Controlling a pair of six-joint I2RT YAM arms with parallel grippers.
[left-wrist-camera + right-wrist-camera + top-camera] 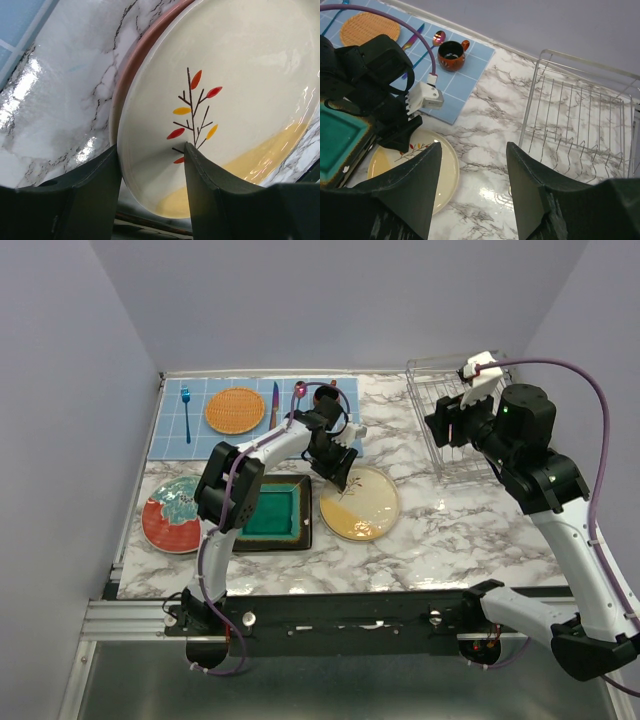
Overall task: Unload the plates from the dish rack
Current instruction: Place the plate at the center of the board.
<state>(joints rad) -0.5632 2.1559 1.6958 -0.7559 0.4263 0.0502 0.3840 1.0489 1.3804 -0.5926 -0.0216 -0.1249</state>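
Bright even light, glare on marble table (26, 84), soft shadows

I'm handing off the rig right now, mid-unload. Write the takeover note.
Left gripper: open, straddling the cream plate's rim; the plate is still tilted on the table.
Right gripper: open, empty, near the rack.
Plates: red plate, square teal plate and cream plate lie side by side on the table.
Done: no plate shows in the rack's visible part.
Left: back the left gripper off the rim; check the rack's unseen corner.
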